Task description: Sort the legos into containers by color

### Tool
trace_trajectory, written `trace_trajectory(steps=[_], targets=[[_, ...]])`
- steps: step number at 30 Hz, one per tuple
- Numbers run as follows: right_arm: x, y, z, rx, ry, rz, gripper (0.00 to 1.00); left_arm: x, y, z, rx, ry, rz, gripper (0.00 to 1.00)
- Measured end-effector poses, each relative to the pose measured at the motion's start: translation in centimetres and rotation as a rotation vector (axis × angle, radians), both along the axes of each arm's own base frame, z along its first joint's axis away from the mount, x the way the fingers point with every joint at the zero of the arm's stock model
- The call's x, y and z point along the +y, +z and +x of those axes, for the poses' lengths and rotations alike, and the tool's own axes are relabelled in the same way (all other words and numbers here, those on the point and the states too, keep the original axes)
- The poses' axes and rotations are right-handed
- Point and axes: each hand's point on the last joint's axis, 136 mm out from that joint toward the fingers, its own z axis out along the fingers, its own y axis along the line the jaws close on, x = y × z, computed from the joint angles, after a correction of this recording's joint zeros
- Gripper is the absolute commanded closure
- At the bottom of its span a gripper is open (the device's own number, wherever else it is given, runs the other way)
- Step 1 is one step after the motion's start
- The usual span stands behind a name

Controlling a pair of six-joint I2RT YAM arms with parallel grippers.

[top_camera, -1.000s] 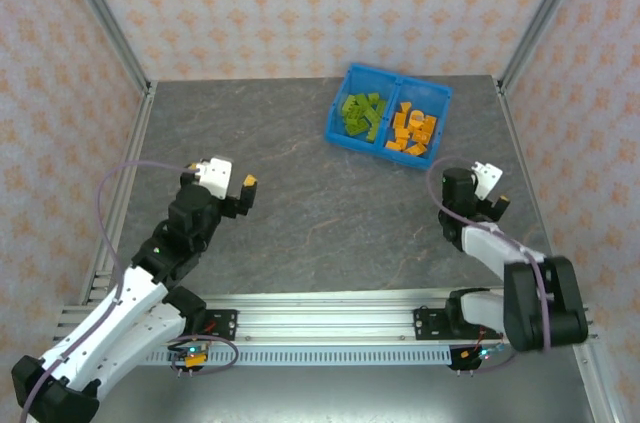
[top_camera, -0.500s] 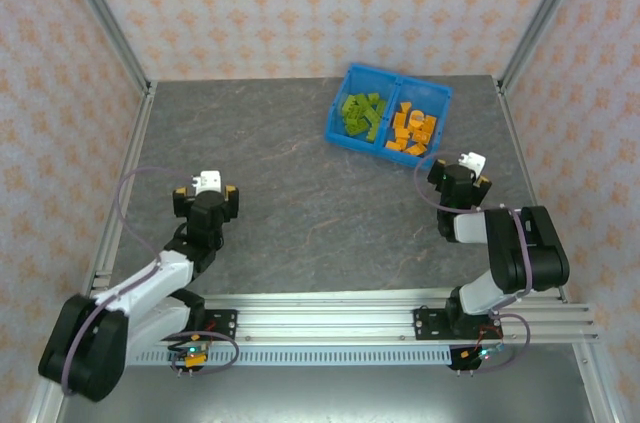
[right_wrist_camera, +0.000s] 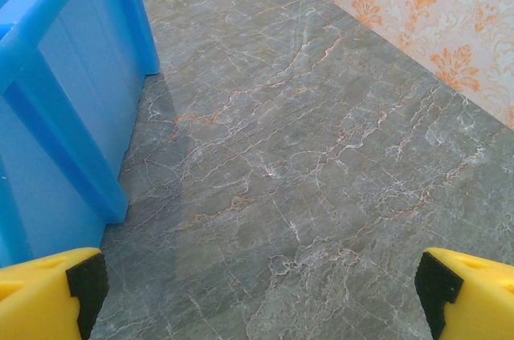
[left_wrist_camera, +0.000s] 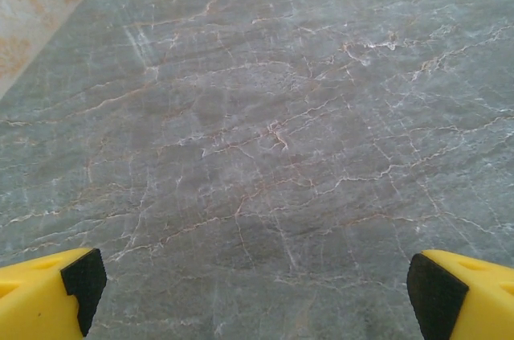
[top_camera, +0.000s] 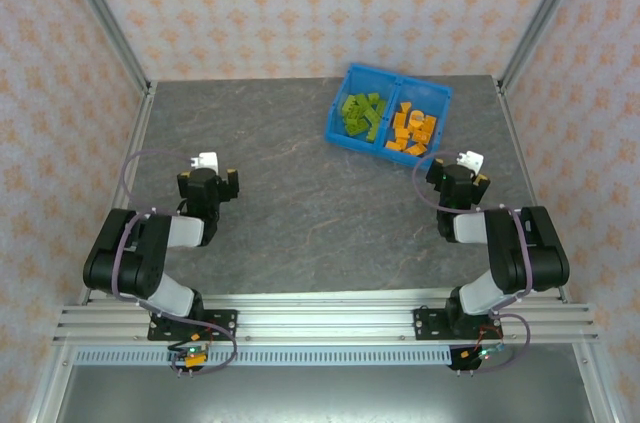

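Note:
The blue bin (top_camera: 336, 119) stands at the back right of the table. Its left compartment holds several lime green legos (top_camera: 361, 113), its right compartment several orange legos (top_camera: 413, 130). My left gripper (top_camera: 208, 181) is folded back near the left side of the table, open with nothing between its yellow fingertips (left_wrist_camera: 48, 288). My right gripper (top_camera: 458, 179) is folded back just in front of the bin's right corner, open and empty. In the right wrist view the bin's blue wall (right_wrist_camera: 68, 91) rises at the left, close to the left fingertip (right_wrist_camera: 52, 292).
The grey marble table (top_camera: 290, 213) lies bare between the two arms. Patterned walls and metal frame posts (top_camera: 100, 18) bound it on three sides. The aluminium rail (top_camera: 320, 318) with both arm bases runs along the near edge.
Both arms have drawn back and folded down toward their bases. The left arm swung from stretched out low at the left to upright and folded. Both grippers stayed open.

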Motion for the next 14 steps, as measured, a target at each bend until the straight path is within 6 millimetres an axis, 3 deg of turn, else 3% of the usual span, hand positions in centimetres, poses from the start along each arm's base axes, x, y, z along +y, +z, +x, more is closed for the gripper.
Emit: trace_trajectory(steps=[14], targets=[[0.0,-0.02,0.0,0.001,0.0,0.0,0.01,-0.9,0.9,0.95,-0.029,-0.046,-0.036,0.0]])
